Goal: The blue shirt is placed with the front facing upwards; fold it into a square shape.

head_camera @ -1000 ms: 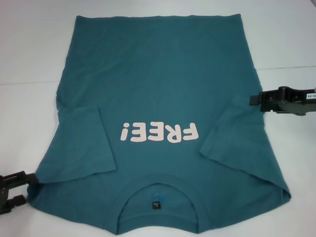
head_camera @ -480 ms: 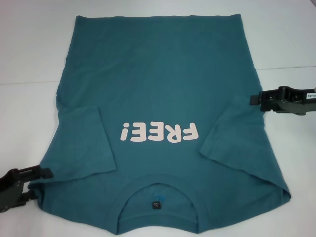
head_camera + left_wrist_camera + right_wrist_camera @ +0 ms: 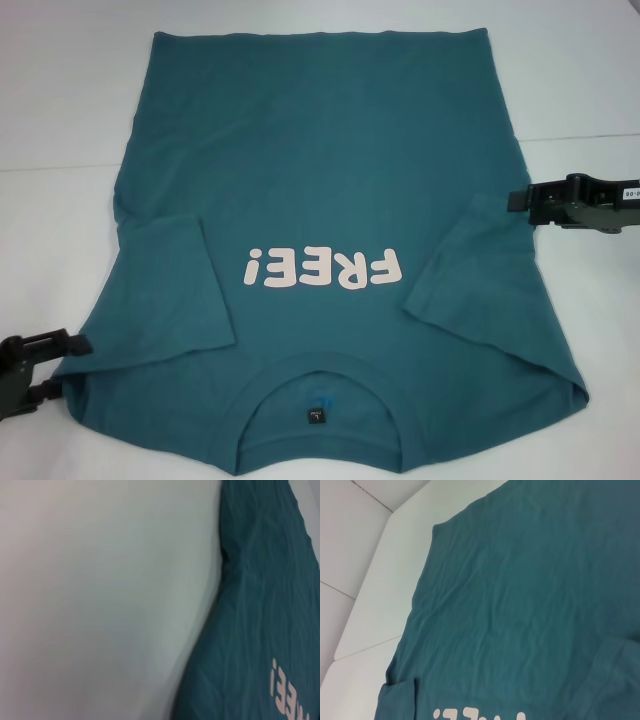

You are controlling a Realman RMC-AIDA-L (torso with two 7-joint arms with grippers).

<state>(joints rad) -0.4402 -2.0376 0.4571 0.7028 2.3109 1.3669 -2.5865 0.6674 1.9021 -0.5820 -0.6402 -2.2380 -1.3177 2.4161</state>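
The blue shirt (image 3: 320, 160) lies flat and front up on the white table, its collar (image 3: 320, 372) nearest me and the "FREE!" lettering (image 3: 322, 268) upside down. Both sleeves are folded inward onto the body. My left gripper (image 3: 58, 368) is open at the near left shoulder corner, one finger above the shirt's edge and one beside it. My right gripper (image 3: 518, 203) hovers at the shirt's right side edge, level with the right sleeve (image 3: 470, 270). The left wrist view shows the shirt's side edge (image 3: 265, 605); the right wrist view shows the shirt's body (image 3: 520, 595).
The white table (image 3: 60, 100) surrounds the shirt on the left, right and far sides. A seam line (image 3: 580, 135) crosses the surface. The table's far edge and a tiled floor (image 3: 350, 525) beyond it show in the right wrist view.
My left gripper pushed in toward the shoulder corner, then drew back a little to the left. The right gripper has not moved, and the shirt's near left corner has been pushed in a little.
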